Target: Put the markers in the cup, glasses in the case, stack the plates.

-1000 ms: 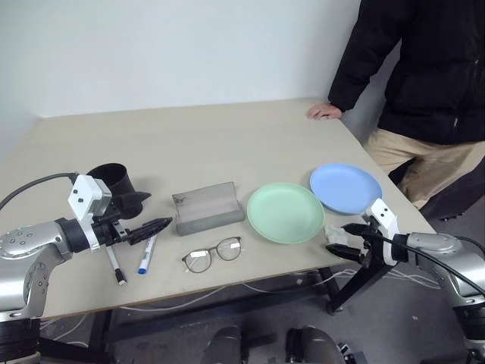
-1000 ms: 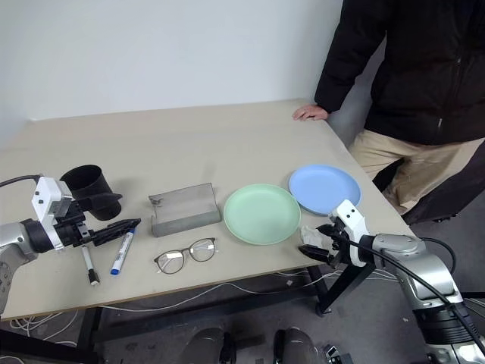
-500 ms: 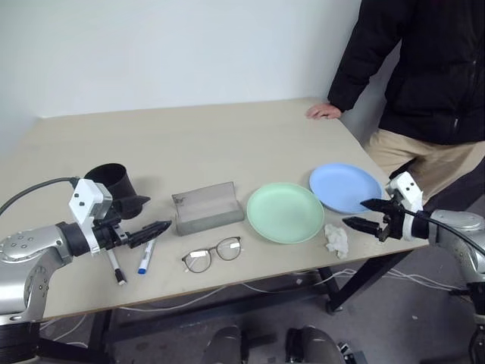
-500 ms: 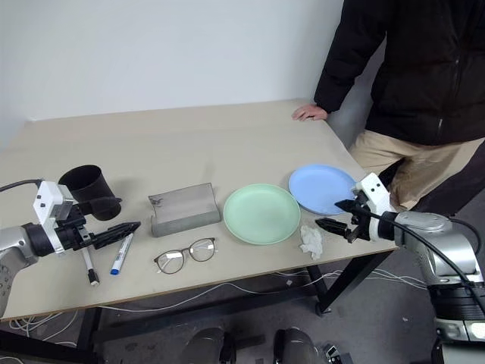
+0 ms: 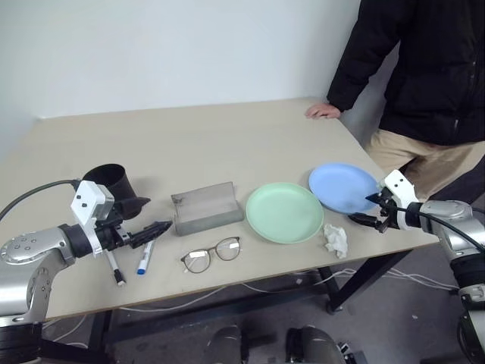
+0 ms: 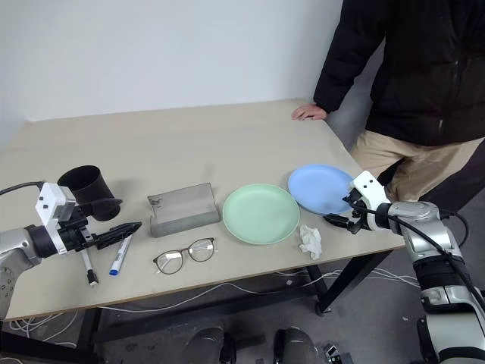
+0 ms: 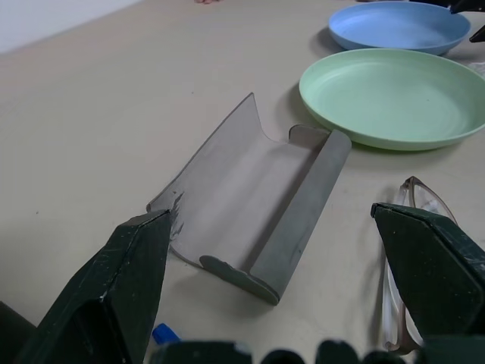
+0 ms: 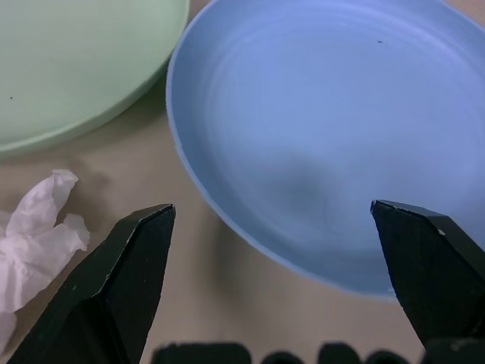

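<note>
The right end effector [image 6: 342, 214], fingers apart, hovered at the blue plate's [image 6: 320, 187] four o'clock edge; the left end effector [image 5: 158, 229] gaped near the markers [image 5: 144, 256].

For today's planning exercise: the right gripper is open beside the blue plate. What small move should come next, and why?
Probably ease the right gripper forward so its open jaws straddle the blue plate's near rim. The plate lies apart from the green plate, unstacked.
</note>
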